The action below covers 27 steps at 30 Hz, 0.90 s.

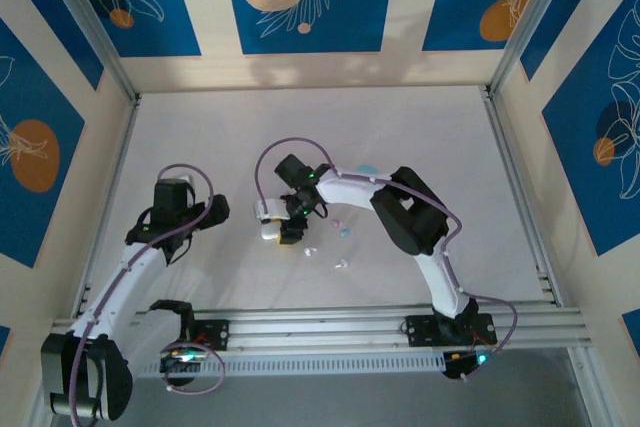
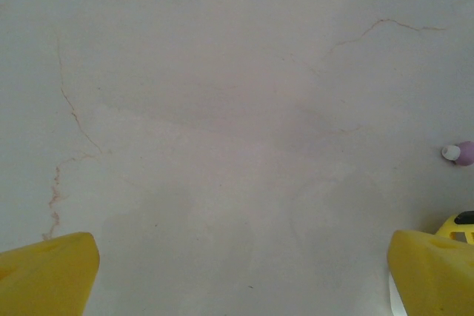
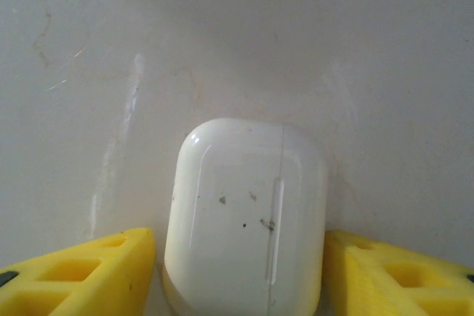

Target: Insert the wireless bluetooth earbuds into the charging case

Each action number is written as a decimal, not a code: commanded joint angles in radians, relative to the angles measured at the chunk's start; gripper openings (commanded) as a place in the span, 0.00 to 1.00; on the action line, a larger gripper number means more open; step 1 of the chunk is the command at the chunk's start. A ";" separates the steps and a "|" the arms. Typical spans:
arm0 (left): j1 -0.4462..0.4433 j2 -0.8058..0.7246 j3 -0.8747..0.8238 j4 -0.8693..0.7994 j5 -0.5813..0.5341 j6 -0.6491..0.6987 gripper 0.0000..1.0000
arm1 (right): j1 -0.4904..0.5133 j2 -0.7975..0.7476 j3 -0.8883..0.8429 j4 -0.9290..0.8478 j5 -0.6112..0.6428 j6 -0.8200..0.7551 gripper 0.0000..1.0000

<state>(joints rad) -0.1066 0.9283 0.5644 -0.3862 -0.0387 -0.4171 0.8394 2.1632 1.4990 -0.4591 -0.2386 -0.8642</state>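
Note:
A white charging case lies closed on the table between my right gripper's yellow fingers. The right finger touches its side, while a thin gap remains at the left finger. From above, the right gripper sits over the case at table centre. Tiny earbuds lie just right of it: a pink one, a light blue one and whitish ones. My left gripper hangs open over bare table, its fingertips wide apart. A pink earbud shows at its right edge.
A light blue case lies behind the right arm's forearm. Metal frame posts and patterned walls enclose the white table. An aluminium rail runs along the near edge between the arm bases.

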 commanded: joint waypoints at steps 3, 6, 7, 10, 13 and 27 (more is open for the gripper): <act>0.013 -0.013 0.013 -0.020 -0.004 -0.002 1.00 | 0.028 -0.006 -0.042 0.086 0.057 0.072 0.56; 0.013 -0.014 0.012 -0.023 0.000 -0.003 1.00 | 0.029 -0.009 -0.053 0.085 0.057 0.071 0.49; 0.013 -0.015 0.014 -0.025 0.002 -0.003 1.00 | 0.029 -0.015 -0.059 0.085 0.055 0.069 0.46; 0.014 -0.019 0.018 -0.027 0.008 -0.002 1.00 | 0.025 -0.055 -0.096 0.119 0.051 0.084 0.44; 0.014 -0.029 0.019 -0.010 0.062 0.008 1.00 | 0.020 -0.125 -0.143 0.175 0.052 0.114 0.41; -0.021 0.062 0.098 0.545 0.857 -0.223 0.92 | -0.084 -0.671 -0.461 0.499 0.219 0.215 0.41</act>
<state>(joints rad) -0.1101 0.9642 0.6086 -0.0402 0.5777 -0.5461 0.7654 1.5501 1.0775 -0.0349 -0.0708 -0.6636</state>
